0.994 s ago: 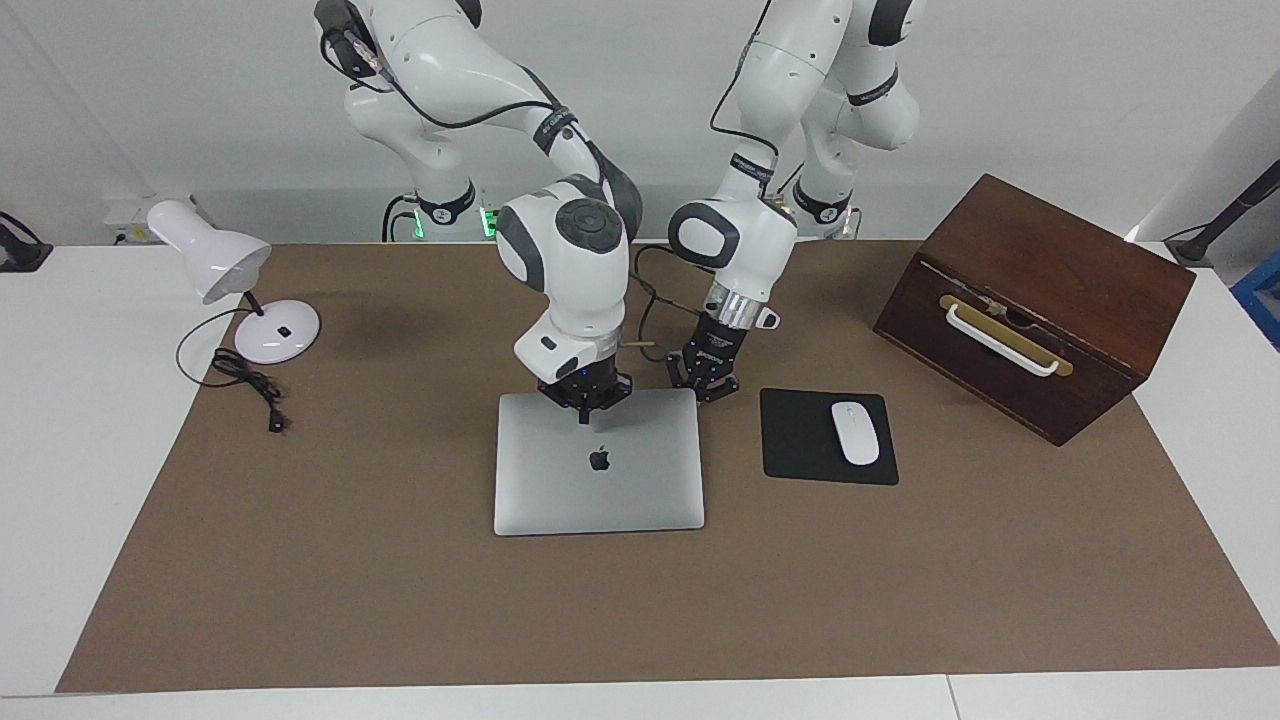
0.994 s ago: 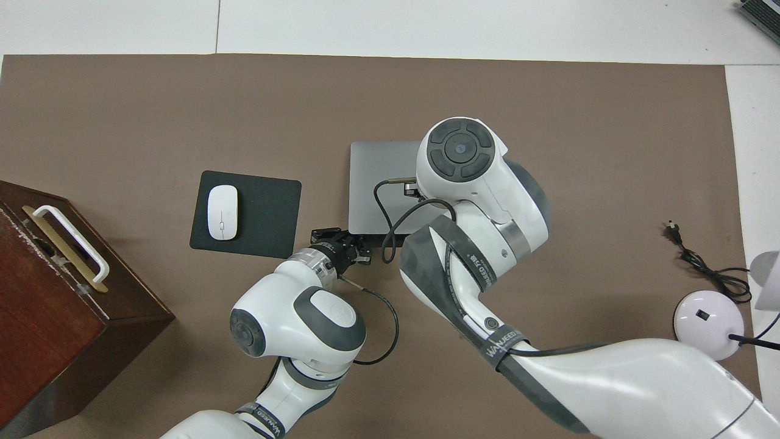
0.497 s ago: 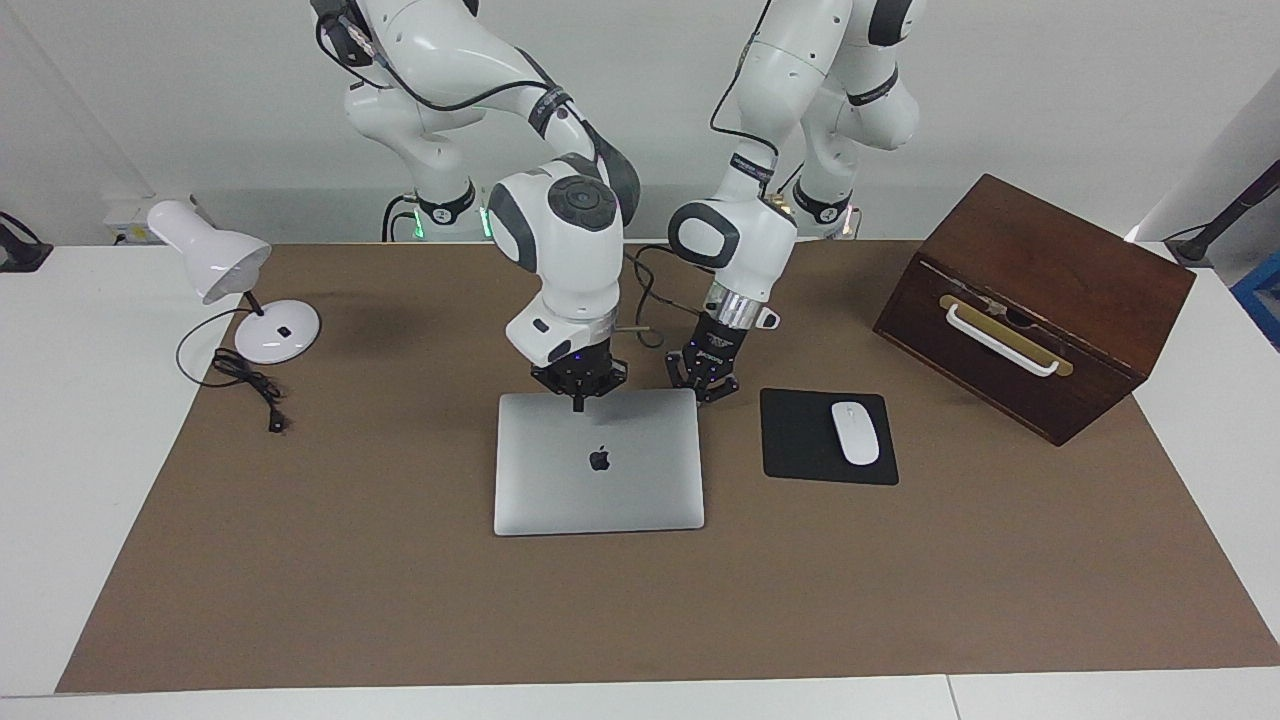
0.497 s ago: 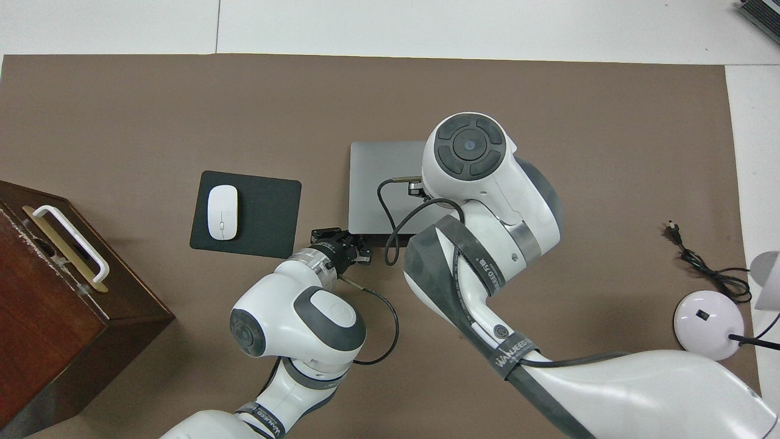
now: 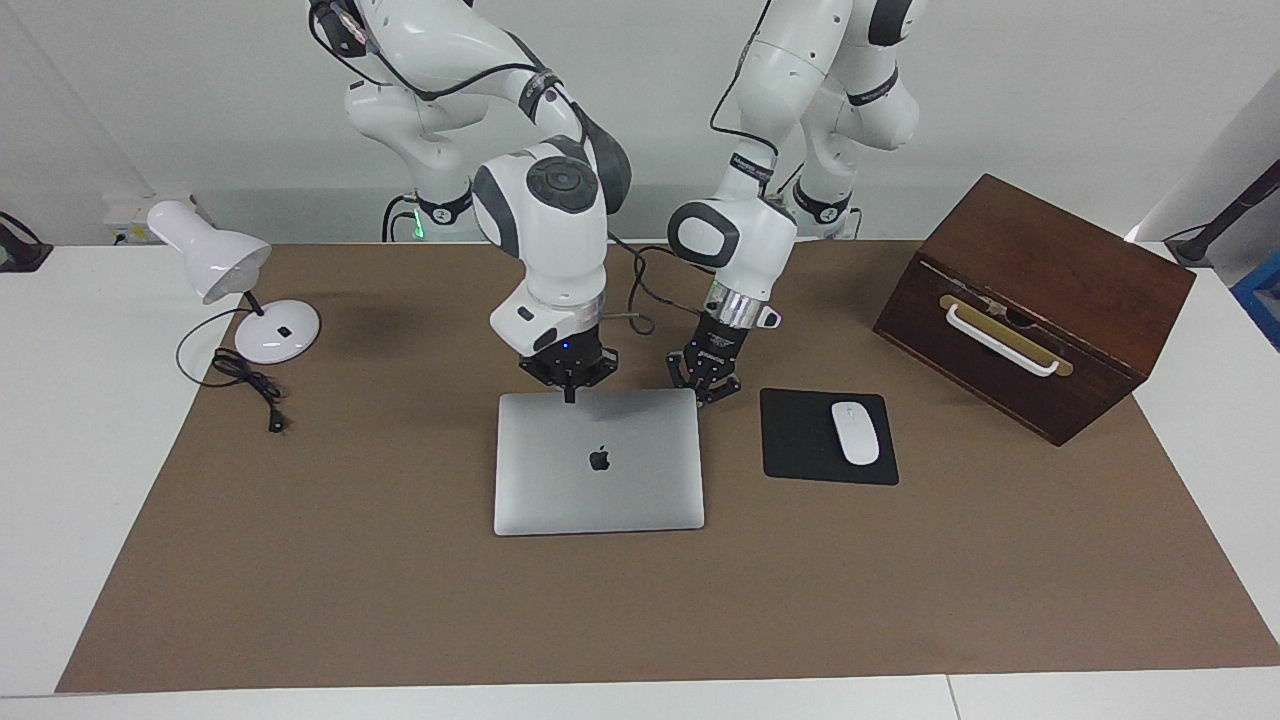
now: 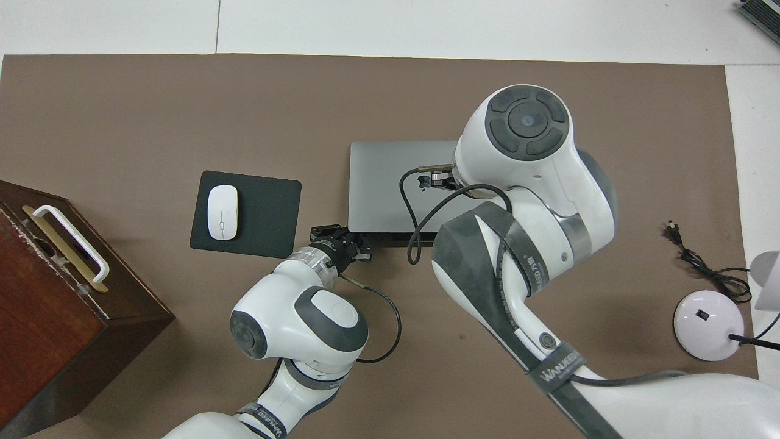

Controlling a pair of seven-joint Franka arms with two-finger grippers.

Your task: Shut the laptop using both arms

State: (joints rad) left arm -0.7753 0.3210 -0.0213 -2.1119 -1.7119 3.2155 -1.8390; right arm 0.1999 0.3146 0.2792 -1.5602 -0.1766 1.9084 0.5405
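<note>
Facing view, item by item.

Laptop [image 5: 598, 461]: silver-grey, lid down flat, dark logo up, lying on the brown mat [image 5: 400, 580] at the middle of the counter [image 5: 60, 400]. No gap shows between lid and base from here.

Right gripper [image 5: 569, 395]: over the laptop's lid, near its middle. Fingers drawn fully together, tip pointing down; nothing held. Contact with the lid cannot be told apart from a gap.

Left gripper [image 5: 706, 388]: low, just beside the laptop's corner nearest the robots, toward the left arm's end of the counter. Fingers brought together, nothing between them. In the overhead view it [image 6: 341, 239] sits at that same corner, beside the mouse pad.

Other stock: black mouse pad [image 5: 828, 437] with white mouse [image 5: 855, 432], beside the laptop toward the left arm's end; dark wooden box [image 5: 1035, 305] with white handle, farther that way; white desk lamp [image 5: 235, 285] with loose cord, at the right arm's end.

Step in hand, by judgement: the closing itself looks finished; this is the release.

Next move calls for: both arms lifting straight up and clear, no sideways drag across the lid, and the left gripper avoiding the mouse pad.
</note>
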